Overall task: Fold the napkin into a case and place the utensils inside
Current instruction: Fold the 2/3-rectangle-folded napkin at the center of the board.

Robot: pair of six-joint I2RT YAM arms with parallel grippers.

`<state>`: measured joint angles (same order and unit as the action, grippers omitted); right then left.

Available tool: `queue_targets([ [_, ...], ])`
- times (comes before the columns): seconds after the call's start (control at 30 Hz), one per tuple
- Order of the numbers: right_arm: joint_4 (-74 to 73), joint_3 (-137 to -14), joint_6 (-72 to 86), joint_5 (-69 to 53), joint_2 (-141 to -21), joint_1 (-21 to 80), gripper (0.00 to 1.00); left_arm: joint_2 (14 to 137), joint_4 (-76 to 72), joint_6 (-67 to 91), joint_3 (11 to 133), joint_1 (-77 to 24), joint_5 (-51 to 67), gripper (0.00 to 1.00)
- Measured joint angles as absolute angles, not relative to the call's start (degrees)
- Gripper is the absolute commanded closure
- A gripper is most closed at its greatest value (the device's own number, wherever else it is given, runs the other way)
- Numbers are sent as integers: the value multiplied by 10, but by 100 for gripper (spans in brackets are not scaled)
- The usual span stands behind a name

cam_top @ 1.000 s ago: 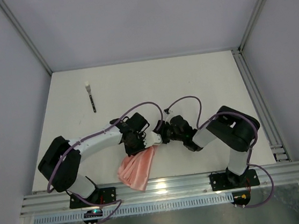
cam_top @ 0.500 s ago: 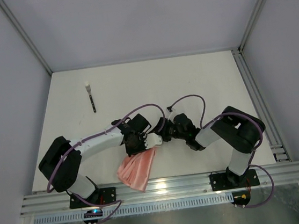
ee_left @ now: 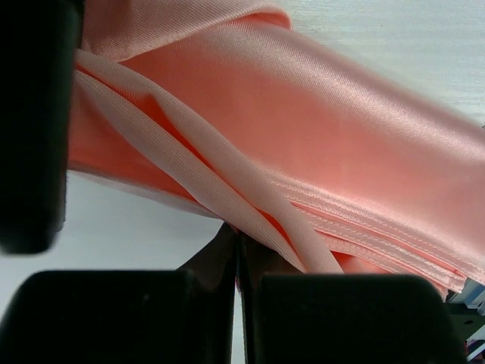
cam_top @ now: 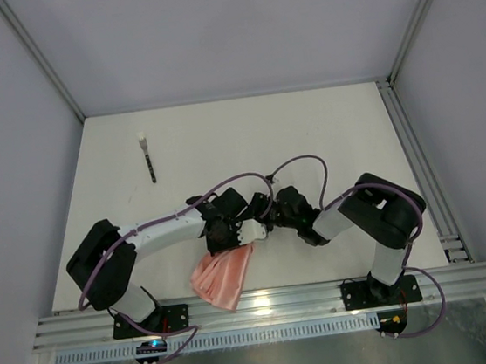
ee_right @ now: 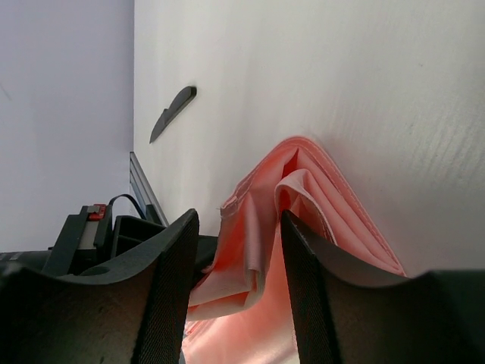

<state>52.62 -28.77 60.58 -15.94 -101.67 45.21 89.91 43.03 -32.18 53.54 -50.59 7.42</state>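
My left fingers [ee_left: 114, 318] pinch the hem of the folded napkin [cam_top: 223, 276], which lies low centre on the bench [cam_top: 307, 131]. My right fingers [ee_right: 170, 292] stand apart, its folds between them. One utensil [cam_top: 149, 164] lies upper left.

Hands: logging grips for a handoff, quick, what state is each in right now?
Left hand: closed on the napkin.
Right hand: open, napkin fold in the gap, not gripped.

item: pink napkin [cam_top: 224, 276], folded, by near edge of table [cam_top: 333, 128], top at my left gripper [cam_top: 242, 237]; black utensil [cam_top: 148, 162] far left.
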Motion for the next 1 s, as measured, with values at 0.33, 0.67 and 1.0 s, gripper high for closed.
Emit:
queue_targets([
  [0.33,522,-299,623,-148,-1072,462,96,901,427,-323,542,-518,53,93],
  [0.67,569,-288,636,-149,-1093,451,96,898,456,-336,571,-528,96,64],
  [1.0,607,-279,631,-152,-1109,448,96,814,513,-326,637,-475,166,49],
])
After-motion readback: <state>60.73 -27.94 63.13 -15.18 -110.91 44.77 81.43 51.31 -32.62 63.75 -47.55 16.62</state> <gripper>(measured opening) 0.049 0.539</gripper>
